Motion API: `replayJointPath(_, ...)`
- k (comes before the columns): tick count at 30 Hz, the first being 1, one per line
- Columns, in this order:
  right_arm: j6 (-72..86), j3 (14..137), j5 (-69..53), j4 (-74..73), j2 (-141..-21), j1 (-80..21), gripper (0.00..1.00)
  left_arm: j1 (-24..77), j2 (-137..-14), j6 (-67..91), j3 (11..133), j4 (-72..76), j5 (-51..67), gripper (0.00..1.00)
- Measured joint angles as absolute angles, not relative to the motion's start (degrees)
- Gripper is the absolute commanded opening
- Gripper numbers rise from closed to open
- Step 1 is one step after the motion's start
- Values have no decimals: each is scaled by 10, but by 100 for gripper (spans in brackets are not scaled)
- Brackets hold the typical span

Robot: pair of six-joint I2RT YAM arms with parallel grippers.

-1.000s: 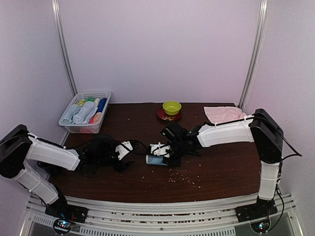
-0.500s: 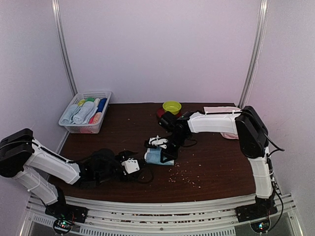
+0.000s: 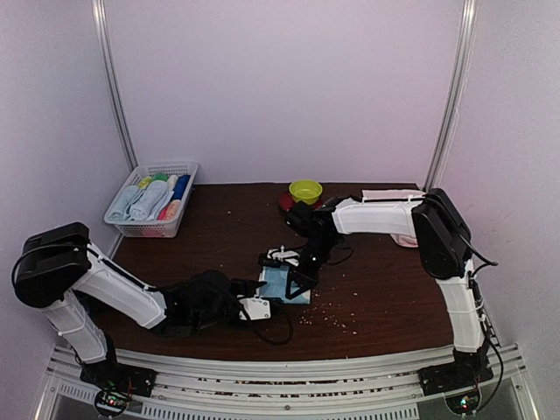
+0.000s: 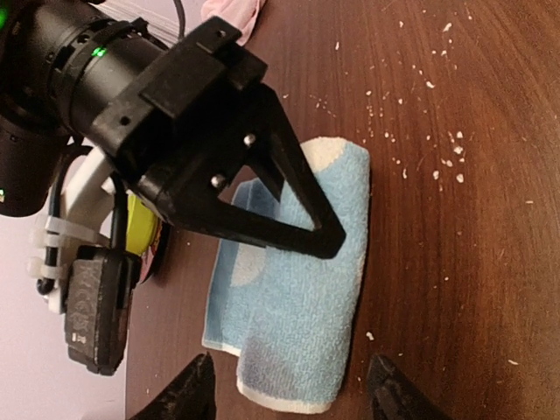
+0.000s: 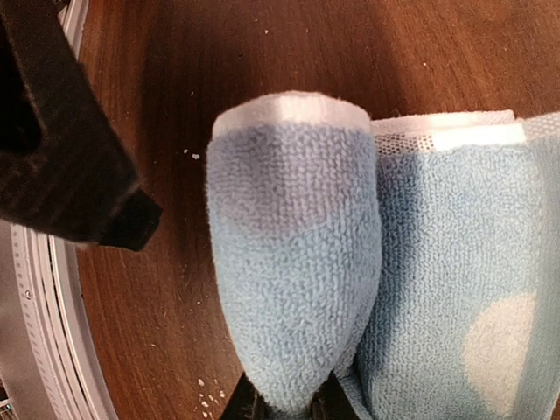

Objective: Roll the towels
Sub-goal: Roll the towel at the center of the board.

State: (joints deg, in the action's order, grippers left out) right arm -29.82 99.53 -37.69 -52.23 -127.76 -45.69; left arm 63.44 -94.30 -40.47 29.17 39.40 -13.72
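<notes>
The right gripper (image 5: 289,407) is pinching the half-rolled light blue towel (image 4: 297,289); the left gripper (image 4: 290,392) is hovering open at its end; the pink towel (image 4: 232,10) is lying unrolled.

Worktop (image 3: 385,297): dark brown wood grain, running from the near edge back to the pale wall.

Near centre: light blue towel (image 3: 282,284) with white dots and pale hem, lying flat, one side rolled up into a thick tube (image 4: 302,350), the rest still spread beside it (image 5: 455,289).

Far right corner: pink towel (image 3: 389,193), flat, partly hidden.

Far left corner: white mesh basket (image 3: 144,231), packed with rolled cloths (image 3: 150,199) in blue, green and pink.

Back centre: green bowl (image 3: 305,190) sitting on a red saucer (image 3: 285,203).

Crumbs (image 3: 328,313): pale specks scattered over the wood, thickest just right of the blue towel and toward the near edge (image 4: 437,166).
</notes>
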Motion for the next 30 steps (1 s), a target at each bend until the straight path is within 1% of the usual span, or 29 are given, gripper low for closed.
replayJointPath(4,-298,995,-387,-529,-1279,-456,5,637,-972,-413,309,382,-143,61)
replayJointPath(8,-298,995,-391,-534,-1280,-456,5,638,-1000,-415,324,366,-156,61)
replayJointPath(12,-300,997,-397,-537,-1282,-456,5,638,-1027,-415,340,362,-177,50)
replayJointPath(13,-301,998,-399,-538,-1284,-455,4,638,-1032,-415,346,361,-182,47)
replayJointPath(16,-303,999,-403,-541,-1285,-454,4,638,-1046,-415,356,361,-197,30)
replayJointPath(21,-307,999,-409,-545,-1287,-453,5,639,-1061,-413,367,362,-211,0)
replayJointPath(25,-309,999,-411,-547,-1287,-451,9,640,-1061,-409,372,354,-213,0)
replayJointPath(28,-309,999,-411,-548,-1287,-450,19,640,-1061,-404,380,339,-210,0)
replayJointPath(30,-309,999,-411,-548,-1286,-449,28,640,-1060,-401,387,326,-207,0)
